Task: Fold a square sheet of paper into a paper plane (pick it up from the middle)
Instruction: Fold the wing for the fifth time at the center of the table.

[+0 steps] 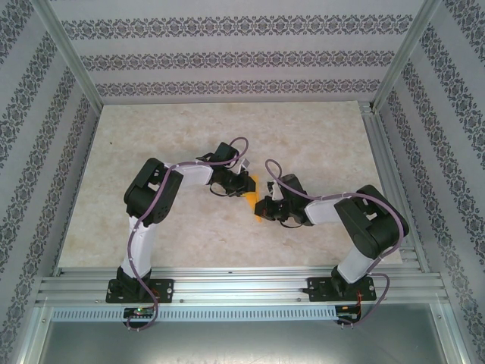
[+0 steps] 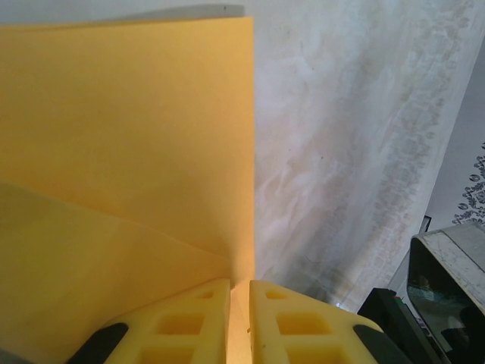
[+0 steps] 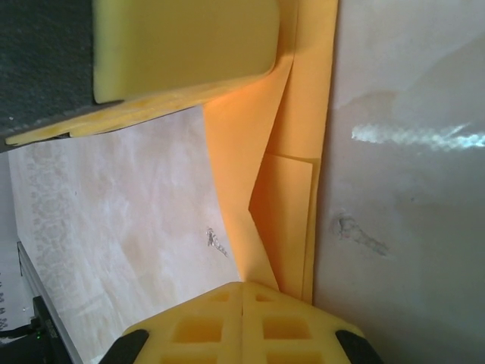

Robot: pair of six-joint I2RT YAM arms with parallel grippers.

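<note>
Your left gripper (image 2: 239,322) and right gripper (image 3: 242,322) each press an end of the part-folded square sheet of paper (image 1: 256,200) down on the table (image 1: 151,136), likely to make a straight crease.

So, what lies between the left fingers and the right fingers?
The folded orange paper, seen in the top view: it bridges the gap, and the left fingers and right fingers each press down on it.
</note>
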